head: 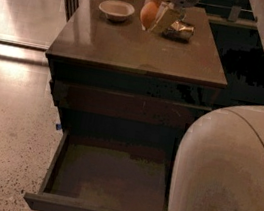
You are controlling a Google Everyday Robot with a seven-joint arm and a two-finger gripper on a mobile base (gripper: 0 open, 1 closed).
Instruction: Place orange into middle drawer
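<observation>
Orange (147, 14) clamped between fingers (164, 18) of gripper (152, 23), above tabletop (132, 46) just beside metal can (180, 31)

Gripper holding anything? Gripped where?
Yes, the gripper holds the orange across its sides between both fingers, above the cabinet top beside the can.

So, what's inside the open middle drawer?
Only the middle drawer's bare floor shows; the robot arm covers its right corner. The orange is in the gripper, above the cabinet top beside the metal can.
</observation>
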